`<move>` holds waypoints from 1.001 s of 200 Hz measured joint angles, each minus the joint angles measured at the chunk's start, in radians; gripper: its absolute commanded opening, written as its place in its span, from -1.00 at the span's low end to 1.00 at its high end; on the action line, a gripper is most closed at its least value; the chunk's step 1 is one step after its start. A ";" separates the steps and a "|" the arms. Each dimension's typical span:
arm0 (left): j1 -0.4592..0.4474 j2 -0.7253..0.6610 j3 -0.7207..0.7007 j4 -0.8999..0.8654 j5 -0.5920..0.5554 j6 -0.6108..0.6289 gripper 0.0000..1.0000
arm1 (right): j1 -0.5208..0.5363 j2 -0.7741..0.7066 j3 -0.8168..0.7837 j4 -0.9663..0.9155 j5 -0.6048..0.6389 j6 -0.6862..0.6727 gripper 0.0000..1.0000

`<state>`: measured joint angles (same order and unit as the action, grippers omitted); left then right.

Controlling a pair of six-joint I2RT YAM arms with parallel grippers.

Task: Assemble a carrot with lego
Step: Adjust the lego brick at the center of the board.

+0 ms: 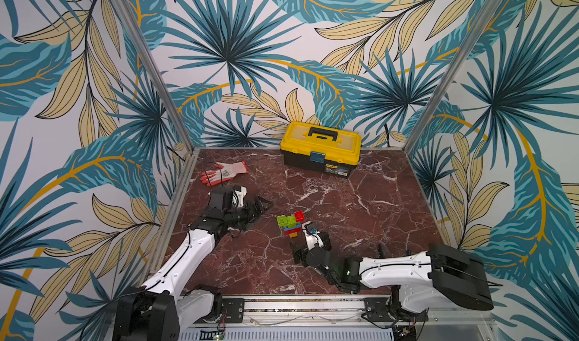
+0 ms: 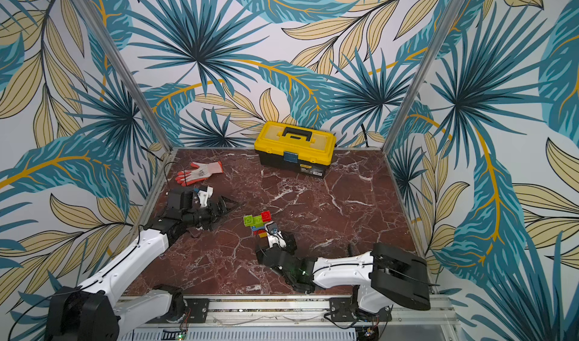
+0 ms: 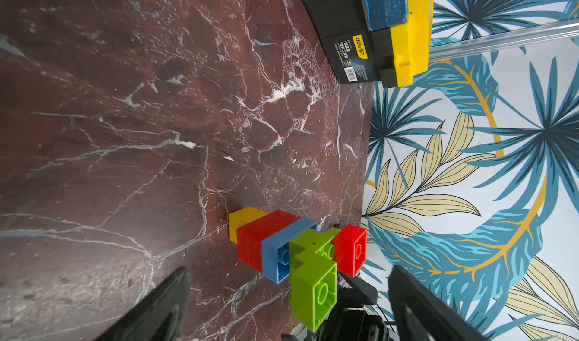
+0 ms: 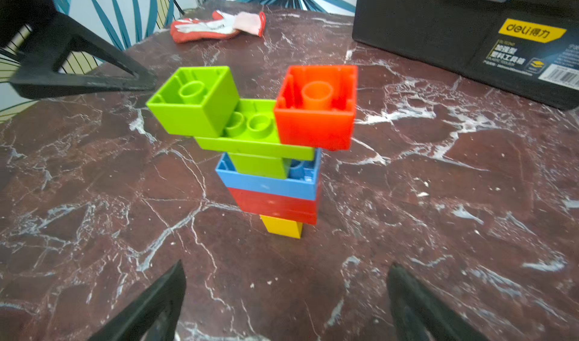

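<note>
Marble bench holds the carrot apparently complete, upright mid-bench; left gripper and right gripper apart, empty.

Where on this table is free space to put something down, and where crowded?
Bare table lies between the toolbox and the carrot, and rightward to the wall. Crowded near the carrot: left gripper and right gripper are close; glove lies far left.
</note>
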<state>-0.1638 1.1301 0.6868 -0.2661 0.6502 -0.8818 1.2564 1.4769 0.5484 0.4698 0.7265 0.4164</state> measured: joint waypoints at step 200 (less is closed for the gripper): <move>0.067 0.042 0.002 0.000 0.049 0.037 0.99 | -0.051 0.487 -0.004 0.842 0.169 -0.277 0.70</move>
<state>-0.0967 1.1721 0.6884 -0.2665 0.6991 -0.8448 1.2057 1.9640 0.5446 1.3121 0.8955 0.1394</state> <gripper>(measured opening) 0.994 0.886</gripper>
